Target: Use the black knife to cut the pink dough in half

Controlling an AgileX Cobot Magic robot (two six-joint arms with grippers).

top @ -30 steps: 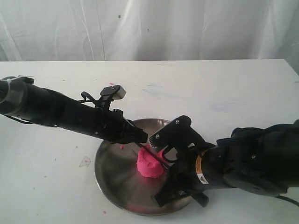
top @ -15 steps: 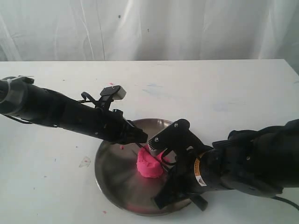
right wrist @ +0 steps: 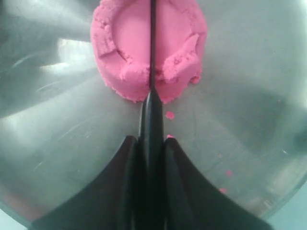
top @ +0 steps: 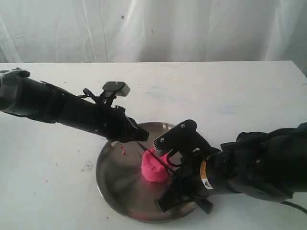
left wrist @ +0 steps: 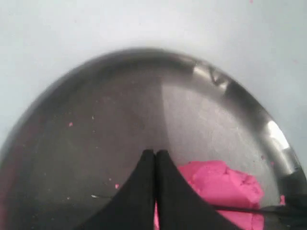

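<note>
Compared with one second ago, the left arm has drawn back a little toward the far left of the worktop [top: 225,91]; its left pincer [top: 142,137] now sits slightly farther from the pink dough [top: 154,168]; the right arm and the dough are practically unchanged. The left pincer is clenched, its two black fingers [left wrist: 144,182] pressed together with nothing between them; it hangs low over the steel plate [top: 112,179], just beside the far-left flank of the dough; contact with the dough cannot be confirmed. The right pincer [right wrist: 152,140] is grasping the black knife [right wrist: 152,112] by the handle; the blade points straight ahead of the fingertips and runs across the middle of the dough. The dough is one round lump with a sunken top, lying on the plate slightly right of the plate's centre, immediately ahead of the right pincer; the blade sits in a notch in the lump's near wall; whether the cut reaches the plate cannot be told. Small pink crumbs [right wrist: 170,115] lie on the plate between dough and right pincer. The plate stands close to the near edge of the worktop; the right arm covers the near-right corner; the far edge, the far-right corner and the near-left area are open surface; a white curtain [top: 192,28] hangs behind the far edge.
</note>
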